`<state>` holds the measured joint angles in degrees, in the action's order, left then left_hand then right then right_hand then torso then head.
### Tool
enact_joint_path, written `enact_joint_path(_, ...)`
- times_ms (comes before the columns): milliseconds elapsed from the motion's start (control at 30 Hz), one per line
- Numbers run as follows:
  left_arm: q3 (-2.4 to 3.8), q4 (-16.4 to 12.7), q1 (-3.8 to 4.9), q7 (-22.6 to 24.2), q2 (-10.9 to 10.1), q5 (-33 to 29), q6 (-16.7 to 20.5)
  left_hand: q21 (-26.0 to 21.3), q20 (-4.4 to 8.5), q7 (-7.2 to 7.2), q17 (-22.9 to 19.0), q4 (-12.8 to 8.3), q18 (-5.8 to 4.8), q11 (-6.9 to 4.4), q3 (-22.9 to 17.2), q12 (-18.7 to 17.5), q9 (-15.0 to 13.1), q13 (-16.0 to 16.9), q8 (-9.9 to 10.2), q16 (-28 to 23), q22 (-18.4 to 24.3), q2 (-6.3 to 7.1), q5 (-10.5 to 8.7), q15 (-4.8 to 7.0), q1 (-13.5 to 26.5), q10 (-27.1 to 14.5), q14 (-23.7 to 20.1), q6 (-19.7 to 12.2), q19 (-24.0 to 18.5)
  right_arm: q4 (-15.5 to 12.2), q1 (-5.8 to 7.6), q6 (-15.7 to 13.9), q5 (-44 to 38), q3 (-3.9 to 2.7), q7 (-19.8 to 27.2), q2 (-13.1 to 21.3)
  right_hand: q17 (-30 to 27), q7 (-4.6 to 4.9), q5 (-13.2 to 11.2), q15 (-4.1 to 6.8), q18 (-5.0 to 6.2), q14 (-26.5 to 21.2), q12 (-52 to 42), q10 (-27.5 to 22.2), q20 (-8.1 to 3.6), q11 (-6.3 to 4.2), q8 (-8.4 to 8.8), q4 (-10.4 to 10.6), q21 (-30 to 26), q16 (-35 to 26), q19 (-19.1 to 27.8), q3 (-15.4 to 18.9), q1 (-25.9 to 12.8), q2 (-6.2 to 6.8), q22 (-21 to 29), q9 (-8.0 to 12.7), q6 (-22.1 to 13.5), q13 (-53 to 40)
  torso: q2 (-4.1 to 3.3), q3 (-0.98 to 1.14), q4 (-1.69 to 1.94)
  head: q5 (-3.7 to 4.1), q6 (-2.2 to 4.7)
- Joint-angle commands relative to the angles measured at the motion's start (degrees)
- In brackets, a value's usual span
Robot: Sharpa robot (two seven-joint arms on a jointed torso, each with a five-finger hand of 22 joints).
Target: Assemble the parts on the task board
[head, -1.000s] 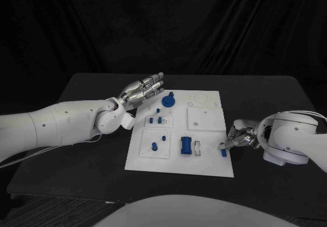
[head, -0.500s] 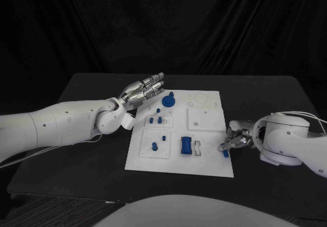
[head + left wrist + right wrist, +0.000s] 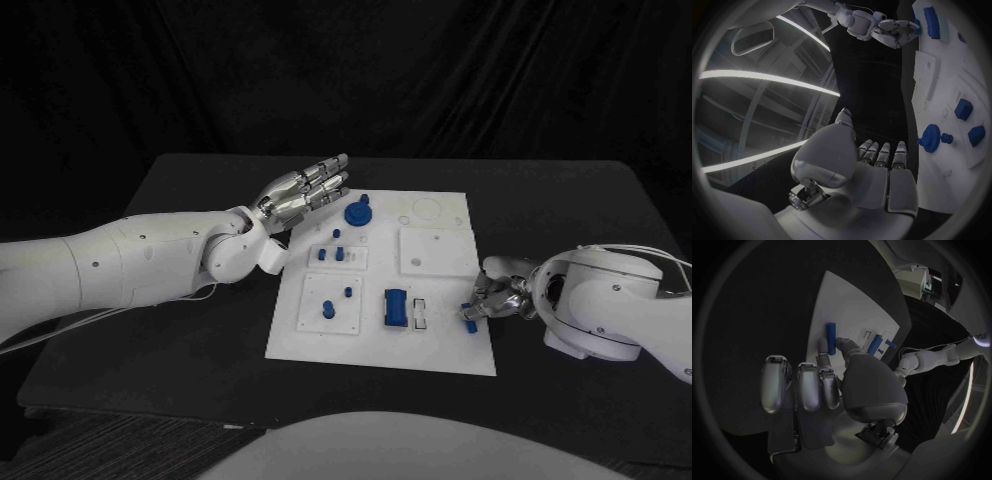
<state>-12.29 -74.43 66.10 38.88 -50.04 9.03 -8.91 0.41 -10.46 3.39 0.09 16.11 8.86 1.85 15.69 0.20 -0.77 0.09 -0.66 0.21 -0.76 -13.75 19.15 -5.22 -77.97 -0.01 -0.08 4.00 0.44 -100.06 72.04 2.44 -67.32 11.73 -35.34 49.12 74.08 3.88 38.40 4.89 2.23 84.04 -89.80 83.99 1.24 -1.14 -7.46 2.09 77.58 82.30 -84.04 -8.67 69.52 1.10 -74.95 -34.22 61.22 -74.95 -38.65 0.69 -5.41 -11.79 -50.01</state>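
Observation:
The white task board [image 3: 433, 345] lies mid-table and carries several blue parts: a round knob [image 3: 358, 211], a tall block [image 3: 394, 306] and small pegs [image 3: 329, 255]. My right hand [image 3: 500, 296] sits at the board's right edge, and its thumb and a finger pinch a small blue peg [image 3: 470, 322]. In the right wrist view the peg [image 3: 831, 331] sticks out past the fingertips [image 3: 823, 347] over the board [image 3: 854, 305]. My left hand [image 3: 303, 188] hovers flat and empty, fingers straight, over the board's far left corner. The left wrist view shows that hand [image 3: 873, 167] beside the knob [image 3: 929, 137].
The black table [image 3: 173, 330] runs wide on both sides of the board. My left forearm [image 3: 130, 265] lies across the table's left half. A raised white square plate stands on the board's right half.
My right arm has drawn slightly closer to the board, with the hand staying at the peg. The left hand has not moved.

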Motion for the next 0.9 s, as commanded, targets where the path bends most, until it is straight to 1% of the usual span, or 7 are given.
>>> enact_joint_path(33, 0.05, -0.2, -0.09, 5.4, 0.0, -0.3, -0.6, 0.0, -0.46, 0.48, -0.1, 0.0, 0.91, 0.37, -0.5, -0.2, 0.0, -0.1, -0.2, -0.2, 0.0, -0.02, 0.51, 0.06, -0.5, 0.0, 0.1, 0.1, 0.0, -0.9, 0.01, -6.6, 9.0, 0.18, 1.2, 0.6, 0.0, 0.30, 0.3, -0.45, 0.78, 3.1, -0.2, 6.0, 0.37, 0.67, 0.64, -12.4, -0.6, -0.2, -1.8, -14.0, -2.4, 0.60, -11.0, 0.5, -0.1, -15.1, 0.00, 0.02, -0.05, -0.17, 0.01)
enact_joint_path(100, 0.05, -0.2, -0.09, 5.4, 0.0, -0.3, -0.5, 0.0, -0.46, 0.49, -0.1, -0.1, 0.92, 0.38, -0.6, -0.2, 0.0, -0.1, -0.2, -0.2, 0.0, -0.05, 0.72, 0.08, -0.6, 0.0, 0.1, 0.1, 0.0, -1.4, 0.48, -8.1, 12.0, 0.17, 2.0, 1.0, 0.0, 0.40, 1.6, -0.51, 0.81, 3.2, -0.2, 6.0, 0.44, 0.75, 0.89, -12.8, -0.7, -0.2, -1.8, -15.6, -3.1, 0.81, -11.0, 1.3, 0.0, -15.1, -0.02, 0.02, -0.06, -0.23, 0.01)
enact_joint_path(267, 0.05, -0.2, -0.09, 5.3, 0.0, -0.3, -0.5, 0.0, -0.46, 0.49, -0.1, -0.1, 0.93, 0.40, -0.6, -0.2, 0.0, -0.1, -0.2, -0.2, 0.0, -0.05, 0.79, 0.09, -0.6, 0.0, 0.1, 0.1, 0.0, -1.7, 1.59, -11.1, 19.7, 0.17, 3.3, 1.4, -0.1, 0.48, 2.2, -0.57, 0.88, 3.1, -0.2, 6.0, 0.51, 0.82, 1.14, -12.7, -1.0, -0.2, -1.7, -16.7, -4.0, 0.73, -10.9, 1.9, 0.0, -15.1, 0.06, -0.03, -0.07, -0.22, 0.01)
enact_joint_path(400, 0.05, -0.1, -0.09, 5.3, 0.1, -0.3, -0.5, 0.0, -0.46, 0.51, -0.1, -0.1, 0.95, 0.41, -0.6, -0.2, 0.0, -0.1, -0.2, -0.2, 0.0, -0.05, 1.01, 0.10, -0.8, 0.0, 0.1, 0.1, 0.0, -1.3, 1.96, -12.2, 24.6, 0.17, 3.8, 1.1, 0.0, 0.48, 2.5, -0.58, 0.86, 3.2, -0.2, 6.0, 0.53, 0.83, 1.16, -12.6, -0.9, -0.2, -1.7, -17.0, -4.3, 0.66, -10.9, 2.1, 0.1, -15.1, 0.04, -0.07, -0.01, -0.07, 0.01)
enact_joint_path(500, 0.05, -0.1, -0.09, 5.2, 0.2, -0.3, -0.5, 0.0, -0.46, 0.52, -0.1, -0.2, 0.95, 0.42, -0.7, -0.2, 0.0, -0.1, -0.2, -0.2, 0.0, -0.05, 1.10, 0.10, -0.8, 0.0, 0.1, 0.1, 0.0, -0.8, 2.08, -12.1, 26.9, 0.17, 3.9, 0.6, 0.1, 0.46, 3.0, -0.58, 0.80, 3.2, -0.2, 6.0, 0.54, 0.81, 1.16, -12.5, -0.7, -0.1, -1.8, -17.4, -4.6, 0.61, -11.0, 2.3, 0.2, -15.1, -0.02, -0.04, 0.14, 0.09, 0.01)
enact_joint_path(700, 0.05, -0.1, -0.10, 5.2, 0.3, -0.3, -0.6, 0.0, -0.46, 0.53, -0.1, -0.2, 0.96, 0.43, -0.7, -0.2, 0.0, -0.1, -0.2, -0.2, 0.0, -0.06, 1.23, 0.10, -0.9, 0.0, 0.1, 0.1, 0.0, 0.8, 2.01, -11.4, 28.8, 0.18, 3.9, -1.1, 0.3, 0.45, 2.9, -0.58, 0.82, 3.2, -0.2, 6.0, 0.55, 0.81, 1.10, -12.4, -0.7, 0.0, -1.8, -17.5, -4.8, 0.62, -11.0, 2.4, 0.4, -15.1, -0.01, -0.03, 0.01, 0.13, 0.01)
enact_joint_path(900, 0.05, 0.0, -0.10, 5.1, 0.5, -0.3, -0.8, 0.0, -0.47, 0.54, -0.1, -0.2, 0.97, 0.44, -0.8, -0.2, 0.0, -0.1, -0.2, -0.2, 0.0, -0.07, 1.35, 0.11, -1.0, 0.0, 0.1, 0.1, 0.0, 2.8, 1.67, -8.6, 29.3, 0.18, 2.7, -3.0, 0.2, 0.32, 0.7, -0.54, 0.86, 3.2, -0.2, 6.0, 0.55, 0.73, 0.91, -12.1, -0.9, 0.0, -1.7, -17.3, -5.7, 0.78, -10.9, 2.6, 0.4, -15.1, -0.08, 0.01, 0.10, 0.16, 0.01)
